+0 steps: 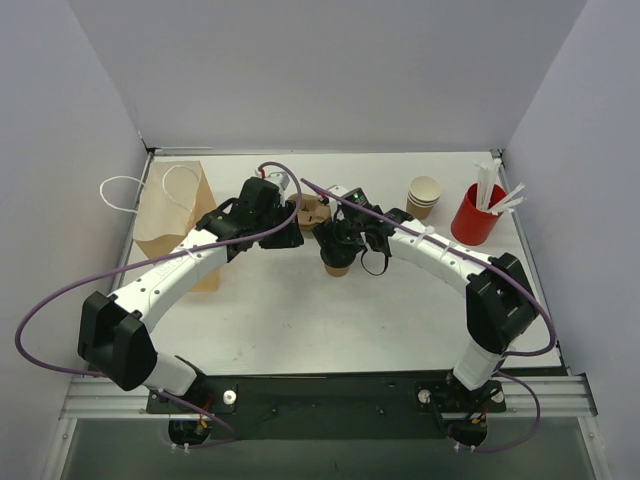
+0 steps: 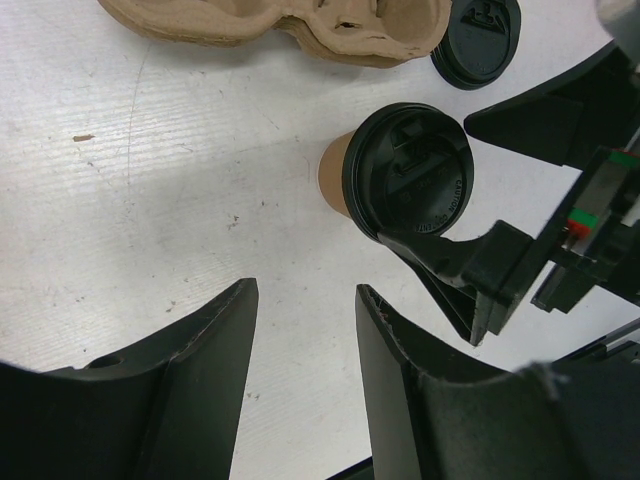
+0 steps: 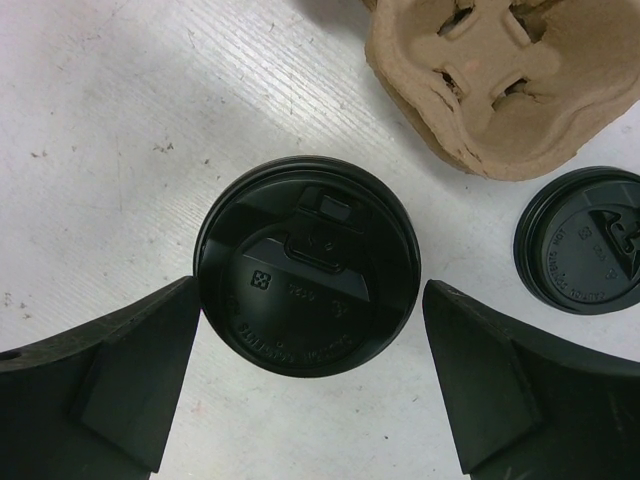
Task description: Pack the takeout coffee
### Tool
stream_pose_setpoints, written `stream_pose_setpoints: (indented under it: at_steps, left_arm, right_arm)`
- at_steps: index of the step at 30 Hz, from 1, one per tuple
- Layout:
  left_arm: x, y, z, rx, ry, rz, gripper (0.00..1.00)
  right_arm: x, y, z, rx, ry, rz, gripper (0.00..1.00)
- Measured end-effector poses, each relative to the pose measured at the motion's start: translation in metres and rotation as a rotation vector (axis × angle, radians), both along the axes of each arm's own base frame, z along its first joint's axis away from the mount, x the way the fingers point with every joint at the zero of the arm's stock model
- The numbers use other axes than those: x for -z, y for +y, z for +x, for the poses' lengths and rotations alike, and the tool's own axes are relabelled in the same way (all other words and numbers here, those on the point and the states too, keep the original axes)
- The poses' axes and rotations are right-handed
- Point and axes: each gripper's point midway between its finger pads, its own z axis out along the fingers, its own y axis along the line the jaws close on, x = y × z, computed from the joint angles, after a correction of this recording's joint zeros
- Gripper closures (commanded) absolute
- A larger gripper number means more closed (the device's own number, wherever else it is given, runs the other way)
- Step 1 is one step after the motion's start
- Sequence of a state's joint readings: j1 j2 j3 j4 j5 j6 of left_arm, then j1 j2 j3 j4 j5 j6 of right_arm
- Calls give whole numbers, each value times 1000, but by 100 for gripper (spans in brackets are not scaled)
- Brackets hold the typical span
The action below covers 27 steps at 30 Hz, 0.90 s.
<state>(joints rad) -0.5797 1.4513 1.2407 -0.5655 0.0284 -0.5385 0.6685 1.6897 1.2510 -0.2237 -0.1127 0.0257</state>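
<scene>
The takeout coffee (image 3: 308, 265) is a tan paper cup with a black lid. It stands upright on the white table, just in front of the brown pulp carrier (image 3: 500, 80). My right gripper (image 3: 310, 292) is open, directly above the cup, with one finger on each side of the lid and not touching it. In the top view the right gripper (image 1: 340, 245) covers most of the cup (image 1: 337, 266). My left gripper (image 2: 305, 290) is open and empty, over bare table beside the cup (image 2: 333, 175). The carrier's slots are empty.
A loose black lid (image 3: 585, 240) lies beside the carrier. A brown paper bag (image 1: 175, 215) with white handles lies at the left. A stack of tan cups (image 1: 424, 197) and a red cup with white straws (image 1: 478, 212) stand at the back right.
</scene>
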Motion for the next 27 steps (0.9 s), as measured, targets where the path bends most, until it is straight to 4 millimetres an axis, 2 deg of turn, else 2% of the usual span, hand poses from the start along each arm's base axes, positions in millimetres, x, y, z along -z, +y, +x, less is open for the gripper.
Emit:
stream_pose_setpoints:
  at_steps: [3, 12, 27]
  left_arm:
    - [0, 0, 0, 2, 1, -2, 46]
    - [0, 0, 0, 2, 1, -2, 46]
    - [2, -1, 0, 3, 2, -3, 46]
  right_arm:
    - [7, 0, 0, 0, 13, -9, 16]
    - [6, 3, 2, 7, 0, -7, 28]
    - [6, -1, 8, 105, -28, -25, 28]
